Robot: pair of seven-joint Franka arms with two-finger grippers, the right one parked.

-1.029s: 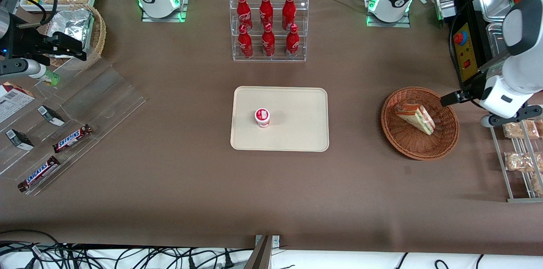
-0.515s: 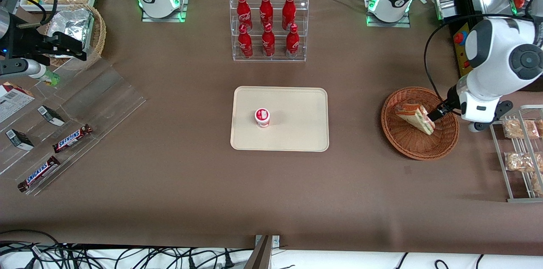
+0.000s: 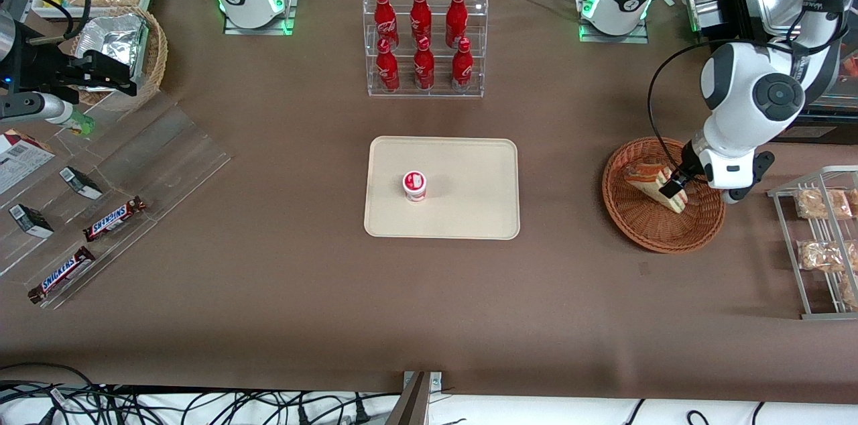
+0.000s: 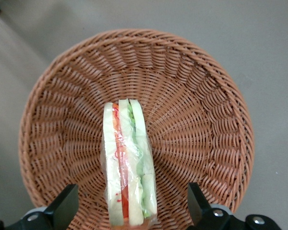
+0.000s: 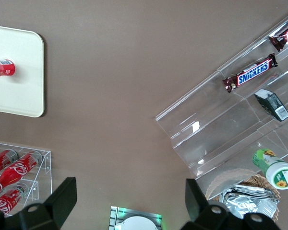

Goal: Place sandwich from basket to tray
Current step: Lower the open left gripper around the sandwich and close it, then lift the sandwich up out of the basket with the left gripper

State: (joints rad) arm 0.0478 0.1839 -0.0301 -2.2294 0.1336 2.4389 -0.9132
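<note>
Since a second ago the left arm has come down, and its hand (image 3: 672, 187) now hangs over the sandwich (image 3: 655, 185) in the basket (image 3: 647, 227). Wrapped in clear film, the sandwich (image 4: 128, 165) stands on edge: white bread outside, with red and green layers between. It sits mid-basket with bare wicker (image 4: 201, 124) all round it. The hand (image 4: 130, 211) is spread wide, one finger on each flank of the wedge, clear of the wrap; how far above it they hang is hard to judge. Bare brown table (image 3: 563, 170) lies between basket and tray (image 3: 469, 210). On the tray stands only a small red-and-white cup (image 3: 415, 185), toward the parked arm's end, leaving most of the surface bare.
</note>
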